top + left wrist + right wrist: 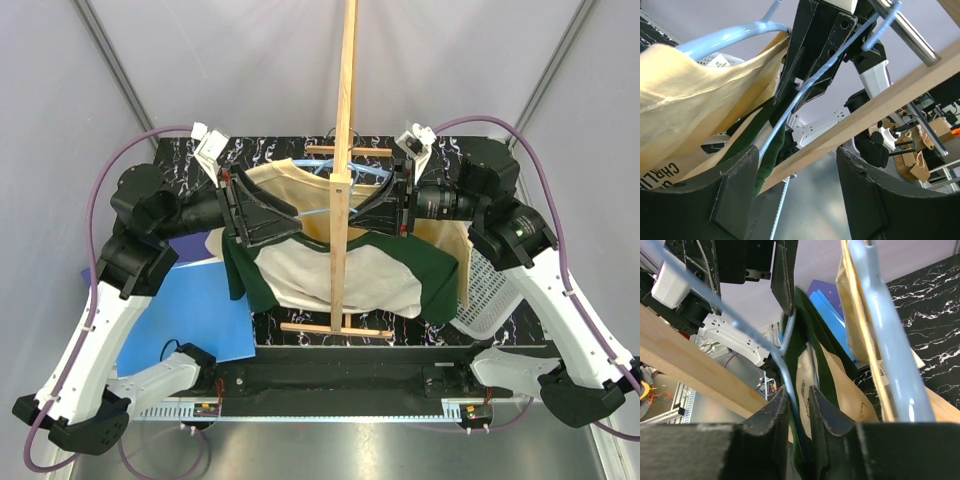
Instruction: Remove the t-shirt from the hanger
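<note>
Above the marbled table (270, 150), right end effector (799, 392) clamps the hanger (890, 370); left end effector (797, 155) gapes around it.

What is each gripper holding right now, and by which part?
Right gripper pinches the hanger by its thin lower bar. The left gripper is open and holds nothing.

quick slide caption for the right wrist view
Right hand pinching the blue hanger, cream-and-green t-shirt beside it, wooden rack behind.

The black marbled surface (268, 152) carries a wooden stand (310, 328) at its middle. Blue folders (195, 310) overhang its left edge. A white mesh basket (492, 300) sits at its right edge.
</note>
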Motion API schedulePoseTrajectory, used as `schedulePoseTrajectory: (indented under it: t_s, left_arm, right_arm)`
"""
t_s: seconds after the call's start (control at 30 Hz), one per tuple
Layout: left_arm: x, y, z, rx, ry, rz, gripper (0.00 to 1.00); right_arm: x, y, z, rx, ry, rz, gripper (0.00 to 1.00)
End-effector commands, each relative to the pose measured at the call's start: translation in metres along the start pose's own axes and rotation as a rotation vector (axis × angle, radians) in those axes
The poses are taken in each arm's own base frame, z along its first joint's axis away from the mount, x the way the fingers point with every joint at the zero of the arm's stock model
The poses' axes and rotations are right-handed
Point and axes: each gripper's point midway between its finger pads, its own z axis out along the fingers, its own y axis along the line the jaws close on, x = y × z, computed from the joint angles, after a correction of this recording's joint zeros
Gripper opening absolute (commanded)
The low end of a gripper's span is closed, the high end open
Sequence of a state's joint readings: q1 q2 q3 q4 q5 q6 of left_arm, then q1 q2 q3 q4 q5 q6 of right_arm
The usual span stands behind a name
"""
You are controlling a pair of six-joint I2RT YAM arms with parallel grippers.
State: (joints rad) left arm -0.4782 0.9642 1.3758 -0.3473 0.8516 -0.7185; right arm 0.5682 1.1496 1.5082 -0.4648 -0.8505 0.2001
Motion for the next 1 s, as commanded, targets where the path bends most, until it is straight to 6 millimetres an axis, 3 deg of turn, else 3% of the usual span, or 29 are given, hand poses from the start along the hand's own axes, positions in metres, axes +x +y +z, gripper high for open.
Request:
schedulePoseTrajectory:
  t_s: [0.0,0.1,0.33,0.53,0.8,0.97]
  left_arm:
    - [-0.009,-0.024,-0.004,0.075,0.009,0.075,0.66]
    - [-0.012,-0.023,-0.001,0.077,0.012,0.077,0.66]
    - [-0.013,-0.021,0.003,0.085,0.028,0.064,0.66]
    - [-0.016,-0.026,0.001,0.087,0.028,0.079,0.66]
    - [-0.019,-0.029,0.000,0.087,0.022,0.070,0.65]
    - [-0.019,-0.034,-0.004,0.084,0.017,0.080,0.65]
  right_arm:
    - [-0.015,-0.010,0.002,0.066,-0.068,-0.070,0.21]
    - [-0.018,-0.009,0.000,0.072,-0.104,-0.083,0.10]
    - [-0.024,0.000,-0.010,0.073,-0.215,-0.095,0.00]
    - [-0.019,0.001,-0.003,0.017,-0.239,-0.083,0.00]
    - [-0.034,0.032,-0.002,-0.174,-0.316,-0.103,0.00]
    - [-0.039,0.040,-0.007,-0.199,-0.349,-0.113,0.00]
